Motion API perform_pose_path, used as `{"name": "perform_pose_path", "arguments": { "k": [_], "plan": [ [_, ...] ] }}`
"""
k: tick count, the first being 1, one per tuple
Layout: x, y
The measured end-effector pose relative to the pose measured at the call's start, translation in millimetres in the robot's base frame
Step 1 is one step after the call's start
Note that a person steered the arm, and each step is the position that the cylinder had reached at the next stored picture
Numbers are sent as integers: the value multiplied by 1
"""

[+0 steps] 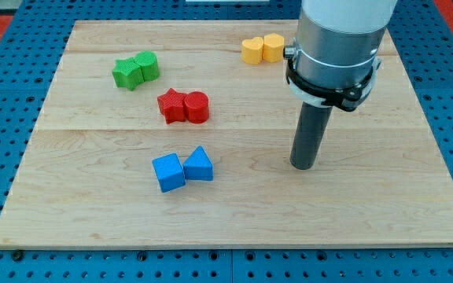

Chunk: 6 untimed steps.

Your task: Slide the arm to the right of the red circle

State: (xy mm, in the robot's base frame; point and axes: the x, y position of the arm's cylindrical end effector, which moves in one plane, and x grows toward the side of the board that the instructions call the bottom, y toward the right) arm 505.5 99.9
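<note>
The red circle point(197, 107) sits left of the board's middle, touching a red star point(171, 105) on its left. My tip point(303, 166) rests on the wooden board point(368, 204), well to the right of the red circle and somewhat lower in the view. The rod rises to the grey arm body point(336, 47) at the view's top right. No block touches the tip.
A green star point(127, 73) and green block point(147, 66) sit at upper left. Two yellow blocks point(252, 50) point(273, 47) lie at the top, just left of the arm. A blue cube point(168, 172) and blue triangle point(199, 164) sit below the red pair.
</note>
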Motion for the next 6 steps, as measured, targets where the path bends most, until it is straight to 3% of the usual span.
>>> {"name": "perform_pose_path", "arguments": {
  "k": [4, 5, 6],
  "plan": [
    [0, 6],
    [-25, 6],
    [-82, 6]
  ]
}}
